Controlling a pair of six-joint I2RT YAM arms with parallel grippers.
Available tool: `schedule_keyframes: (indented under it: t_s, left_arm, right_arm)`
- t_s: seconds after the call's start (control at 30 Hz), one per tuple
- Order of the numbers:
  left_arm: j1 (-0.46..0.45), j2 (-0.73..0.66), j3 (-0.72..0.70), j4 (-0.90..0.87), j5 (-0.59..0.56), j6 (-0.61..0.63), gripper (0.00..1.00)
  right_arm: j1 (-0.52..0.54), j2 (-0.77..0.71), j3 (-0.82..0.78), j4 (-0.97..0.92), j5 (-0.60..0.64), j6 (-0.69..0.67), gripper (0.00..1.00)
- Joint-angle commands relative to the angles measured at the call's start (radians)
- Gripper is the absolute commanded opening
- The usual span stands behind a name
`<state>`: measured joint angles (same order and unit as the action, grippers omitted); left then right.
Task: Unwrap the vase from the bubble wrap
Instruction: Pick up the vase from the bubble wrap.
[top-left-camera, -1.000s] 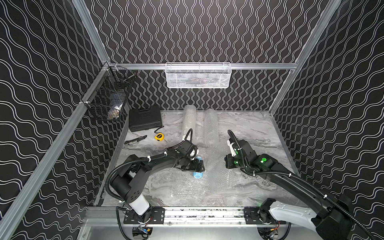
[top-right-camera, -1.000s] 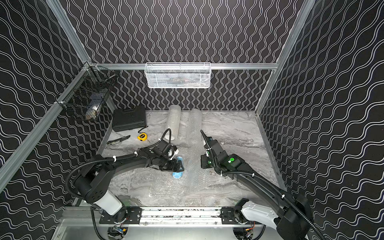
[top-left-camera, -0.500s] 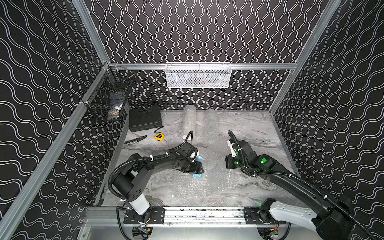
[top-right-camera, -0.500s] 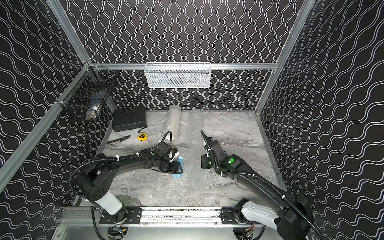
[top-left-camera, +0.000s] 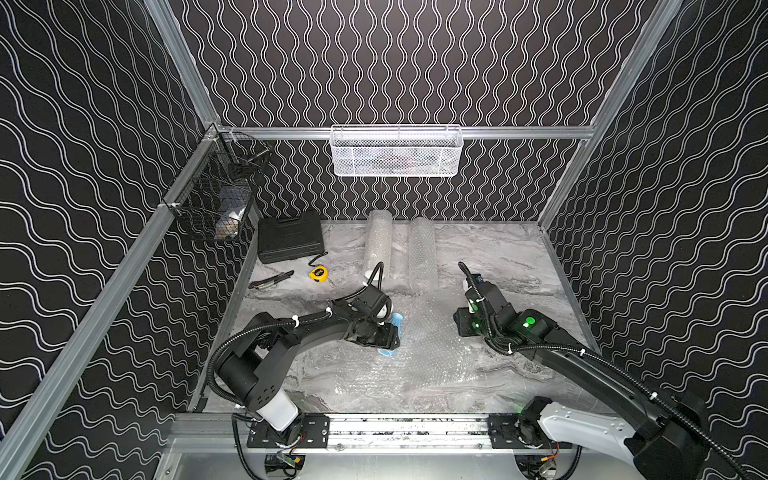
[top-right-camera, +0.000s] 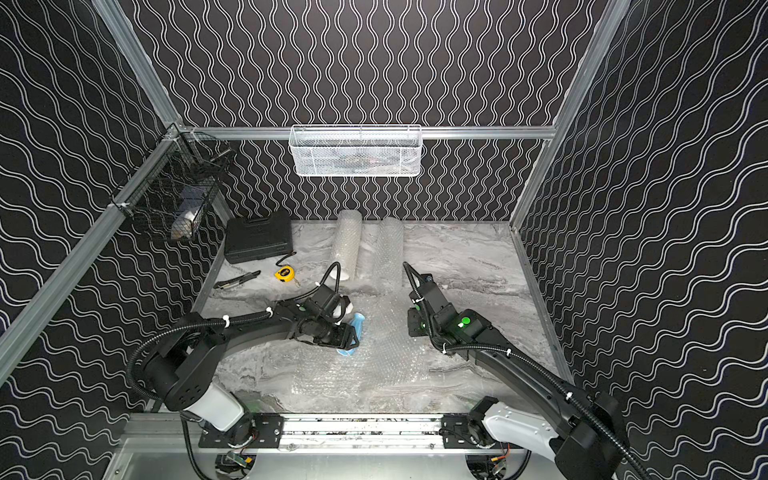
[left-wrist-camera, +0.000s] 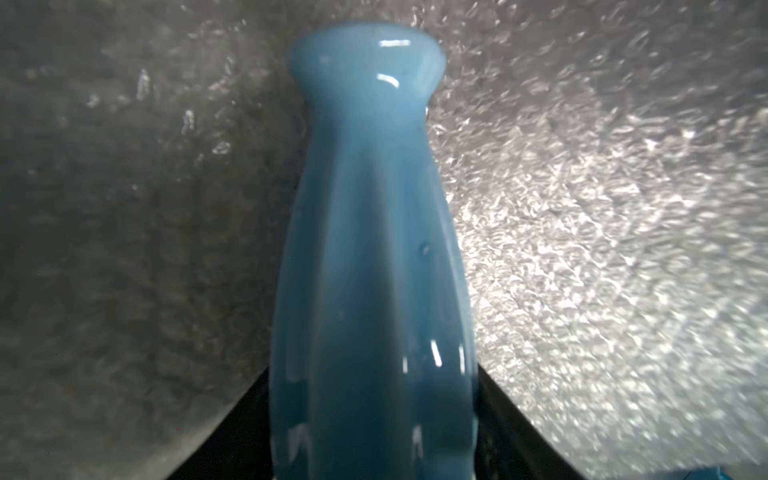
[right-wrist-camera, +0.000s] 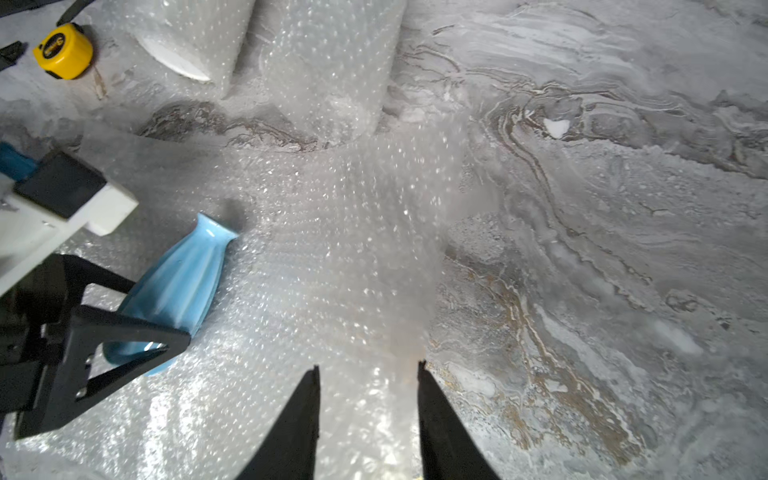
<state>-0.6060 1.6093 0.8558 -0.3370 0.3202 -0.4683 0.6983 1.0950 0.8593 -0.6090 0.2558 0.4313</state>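
Observation:
A glossy light-blue vase (top-left-camera: 394, 330) (top-right-camera: 355, 332) lies on its side on a spread sheet of bubble wrap (top-left-camera: 428, 357) (top-right-camera: 374, 365), bare of wrap. My left gripper (top-left-camera: 390, 338) (top-right-camera: 351, 338) is shut on the vase's wide body (left-wrist-camera: 374, 249), and the neck points away from the wrist. The right wrist view shows the vase (right-wrist-camera: 178, 282) between the left fingers (right-wrist-camera: 124, 332). My right gripper (right-wrist-camera: 368, 370) (top-left-camera: 460, 328) stands open over the right edge of the bubble wrap (right-wrist-camera: 332, 249), and its fingers hold nothing.
Two bubble-wrap rolls (top-left-camera: 378, 241) (top-left-camera: 422, 253) lie at the back. A black case (top-left-camera: 289, 241), a yellow tape measure (top-left-camera: 318, 273) and a utility knife (top-left-camera: 270, 280) sit back left. A white mesh basket (top-left-camera: 397, 151) and a black wire basket (top-left-camera: 220, 199) hang on the walls.
My left gripper has closed on the vase and edged toward the front. My right gripper's jaws have parted; that arm has hardly moved.

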Motion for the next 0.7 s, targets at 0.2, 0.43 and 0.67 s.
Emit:
schedule_keyframes:
  t_s: [0.2, 0.43, 0.67]
  left_arm:
    - [0.000, -0.044, -0.011, -0.002, -0.033, 0.035, 0.61]
    - [0.000, -0.082, -0.008, 0.024, -0.036, 0.049, 0.60]
    - [-0.005, -0.137, -0.016, 0.094, -0.026, 0.061, 0.60]
  right_arm:
    - [-0.001, 0.016, 0.010, -0.045, 0.118, 0.080, 0.59]
    - [-0.018, 0.016, -0.045, 0.136, -0.110, 0.069, 0.62]
    - [-0.148, 0.063, -0.080, 0.309, -0.444, 0.107, 0.63]
